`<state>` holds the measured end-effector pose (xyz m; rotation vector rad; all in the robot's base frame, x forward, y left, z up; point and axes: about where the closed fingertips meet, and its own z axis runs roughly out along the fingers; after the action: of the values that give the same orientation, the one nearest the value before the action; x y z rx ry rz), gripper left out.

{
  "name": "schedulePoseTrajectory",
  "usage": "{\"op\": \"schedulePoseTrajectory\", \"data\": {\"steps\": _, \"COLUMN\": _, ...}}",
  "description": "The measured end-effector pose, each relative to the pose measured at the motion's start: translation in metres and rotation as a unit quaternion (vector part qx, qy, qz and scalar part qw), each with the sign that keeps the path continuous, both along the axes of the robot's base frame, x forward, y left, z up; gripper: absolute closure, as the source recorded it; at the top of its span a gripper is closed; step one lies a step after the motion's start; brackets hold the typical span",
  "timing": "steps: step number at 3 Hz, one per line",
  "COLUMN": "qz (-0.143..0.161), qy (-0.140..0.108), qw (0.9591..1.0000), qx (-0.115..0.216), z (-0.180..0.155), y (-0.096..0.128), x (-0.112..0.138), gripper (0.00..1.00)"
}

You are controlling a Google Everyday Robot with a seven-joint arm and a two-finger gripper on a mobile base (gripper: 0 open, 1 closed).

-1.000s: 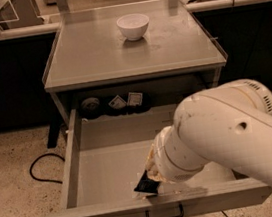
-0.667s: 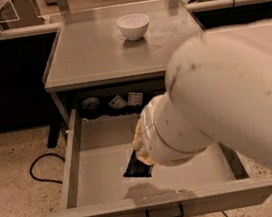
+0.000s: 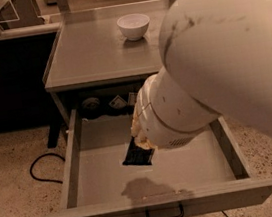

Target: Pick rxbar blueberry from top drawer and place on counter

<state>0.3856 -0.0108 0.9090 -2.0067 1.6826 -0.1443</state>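
Observation:
The rxbar blueberry (image 3: 138, 156), a dark flat bar, hangs tilted above the floor of the open top drawer (image 3: 72, 160) and casts a shadow nearer the drawer front. My gripper (image 3: 141, 141) holds its upper end, just under the bulky white wrist that hides most of the fingers. The large arm fills the right side of the view. The counter (image 3: 93, 56) lies directly behind and above the drawer.
A white bowl (image 3: 133, 26) stands at the counter's back middle. At the drawer's back sit a dark round holder (image 3: 91, 105) and pale packets (image 3: 117, 103). A wire pull handle (image 3: 164, 213) is on the drawer front. A black cable (image 3: 38, 169) loops on the floor at left.
The gripper has risen and moved toward the drawer's back with the bar in it. The bar's shadow now lies apart from it on the drawer floor. The arm looms larger.

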Motion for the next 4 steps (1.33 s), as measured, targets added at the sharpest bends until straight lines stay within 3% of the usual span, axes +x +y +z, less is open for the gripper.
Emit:
{"op": "schedulePoseTrajectory", "data": {"steps": 1, "qz": -0.032, "qy": 0.016, "qw": 0.9994, "qx": 0.001, "z": -0.002, "y": -0.029, "x": 0.053, "gripper": 1.0}}
{"op": "schedulePoseTrajectory", "data": {"steps": 2, "qz": -0.026, "qy": 0.01, "qw": 0.9996, "qx": 0.01, "z": -0.004, "y": -0.019, "x": 0.095, "gripper": 1.0}}
{"op": "schedulePoseTrajectory", "data": {"steps": 4, "qz": -0.031, "qy": 0.001, "qw": 0.9995, "qx": -0.005, "z": -0.001, "y": -0.029, "x": 0.104, "gripper": 1.0}}
